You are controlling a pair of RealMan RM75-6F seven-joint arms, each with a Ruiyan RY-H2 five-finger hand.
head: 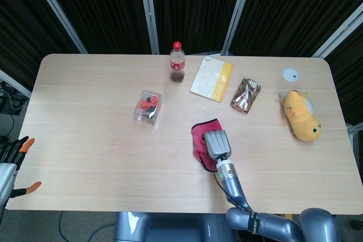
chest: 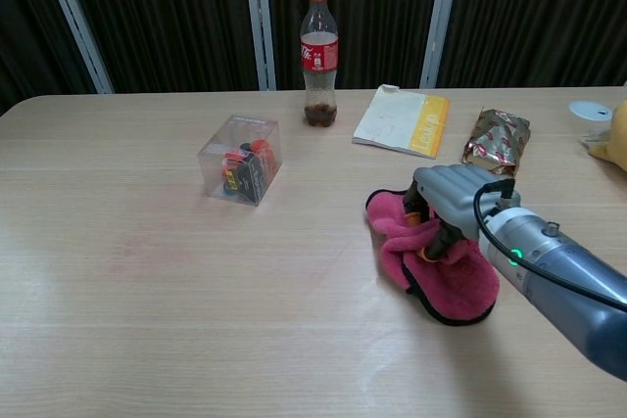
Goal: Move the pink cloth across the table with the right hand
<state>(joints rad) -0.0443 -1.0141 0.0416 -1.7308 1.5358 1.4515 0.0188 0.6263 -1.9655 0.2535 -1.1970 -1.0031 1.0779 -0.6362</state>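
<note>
The pink cloth (head: 200, 138) (chest: 441, 276) lies bunched on the table a little right of its middle, in front of the booklet. My right hand (head: 216, 144) (chest: 453, 199) presses down on the cloth's top, fingers curled into its folds. In the head view my left hand (head: 12, 161) hangs off the table's left front corner, fingers spread, holding nothing; the chest view does not show it.
A clear box of small items (head: 147, 107) (chest: 240, 159) sits left of the cloth. Along the back stand a cola bottle (head: 177, 62) (chest: 319, 43), a white-and-yellow booklet (head: 211, 79) (chest: 402, 120) and a foil packet (head: 245, 95) (chest: 497, 142). A yellow plush toy (head: 301, 115) lies far right.
</note>
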